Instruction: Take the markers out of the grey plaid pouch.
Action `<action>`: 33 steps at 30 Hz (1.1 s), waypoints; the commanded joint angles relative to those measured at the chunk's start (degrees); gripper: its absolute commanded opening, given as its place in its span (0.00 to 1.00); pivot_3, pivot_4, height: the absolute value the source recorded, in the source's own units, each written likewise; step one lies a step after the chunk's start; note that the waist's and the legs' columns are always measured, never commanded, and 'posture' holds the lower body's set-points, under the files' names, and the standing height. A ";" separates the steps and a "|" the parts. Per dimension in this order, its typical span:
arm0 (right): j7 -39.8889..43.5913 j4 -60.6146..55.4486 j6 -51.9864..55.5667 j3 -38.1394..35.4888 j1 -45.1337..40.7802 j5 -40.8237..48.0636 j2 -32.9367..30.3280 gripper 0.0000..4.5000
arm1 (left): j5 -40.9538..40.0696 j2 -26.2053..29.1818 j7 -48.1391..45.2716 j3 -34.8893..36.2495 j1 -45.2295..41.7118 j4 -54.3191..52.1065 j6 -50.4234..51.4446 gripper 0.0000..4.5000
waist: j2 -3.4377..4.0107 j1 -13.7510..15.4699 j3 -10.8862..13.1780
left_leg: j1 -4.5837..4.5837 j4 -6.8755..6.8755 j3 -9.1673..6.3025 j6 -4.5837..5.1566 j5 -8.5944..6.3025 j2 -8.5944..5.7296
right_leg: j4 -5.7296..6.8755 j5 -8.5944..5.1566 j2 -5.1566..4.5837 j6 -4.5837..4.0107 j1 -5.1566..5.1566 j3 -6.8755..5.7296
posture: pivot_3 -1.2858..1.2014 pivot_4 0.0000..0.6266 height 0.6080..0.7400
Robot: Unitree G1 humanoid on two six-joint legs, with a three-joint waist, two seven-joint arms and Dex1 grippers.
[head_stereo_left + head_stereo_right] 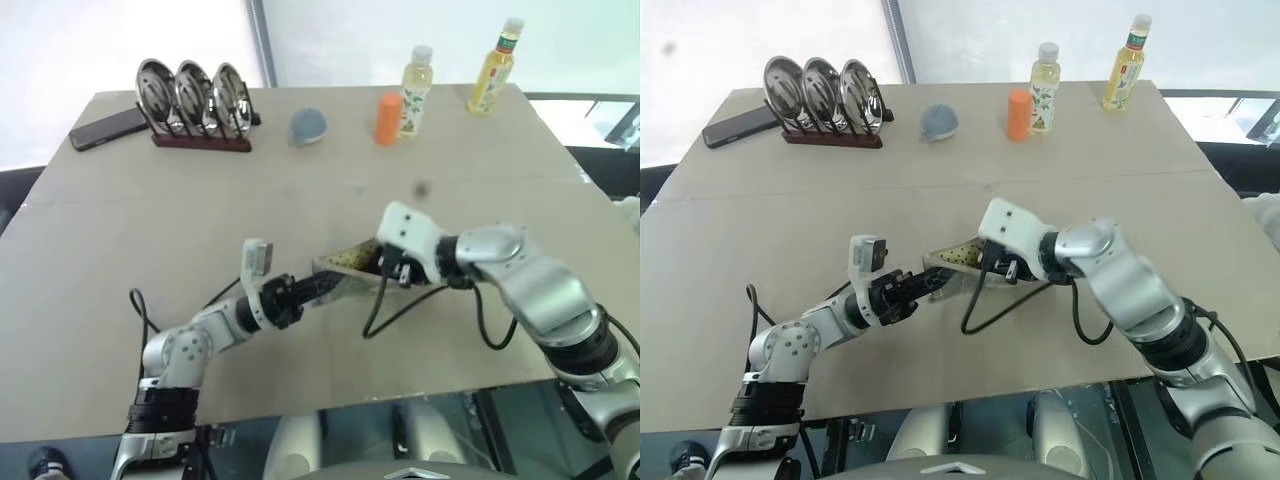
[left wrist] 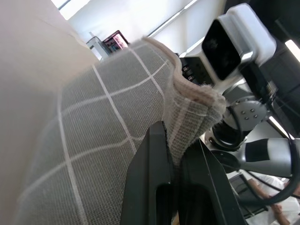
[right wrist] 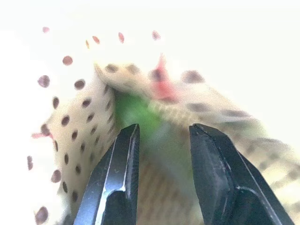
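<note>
Soft grey plaid fabric pouch (image 2: 117,117), yellowish dotted lining exposed, pinched at edge by left gripper (image 2: 176,157). Right gripper (image 3: 161,136), fingers spread, at pouch mouth; bright green marker (image 3: 133,110) inside pouch.

Left fingers (image 2: 161,183) pinched together — right fingers (image 3: 112,187) parted, arms angled inward, nearly meeting.

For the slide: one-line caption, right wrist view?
Right gripper, fingers apart, reaches into the grey plaid pouch's dotted lining toward a green marker.
</note>
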 commanded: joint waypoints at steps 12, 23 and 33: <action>-7.97 6.15 -19.07 15.24 2.69 -5.35 -10.94 0.38 | -3.56 -0.38 -0.07 1.00 -2.01 -3.12 4.13 0.00 | 0.05 -0.10 0.03 | -0.08 -0.02 0.04 -0.01 0.00 -0.06 | -0.10 -0.01 -0.03 0.00 -0.04 0.02 | 0.52 0.24 1.00; -9.02 16.13 -40.46 20.70 0.34 -20.06 -12.33 0.38 | -3.58 -0.96 2.18 1.54 -1.90 -2.70 4.47 0.00 | 0.03 0.05 0.03 | -0.07 -0.03 0.03 0.00 0.00 -0.04 | -0.09 -0.01 0.00 0.00 -0.03 0.02 | 0.52 0.24 1.00; -13.94 36.22 -57.44 22.67 0.03 -27.97 -4.00 0.38 | 0.24 -1.07 1.78 0.57 -1.55 -2.81 0.07 0.00 | -0.01 -0.16 0.01 | -0.01 -0.03 0.04 -0.01 0.01 -0.05 | -0.07 -0.01 0.00 -0.01 -0.01 0.03 | 0.52 0.24 1.00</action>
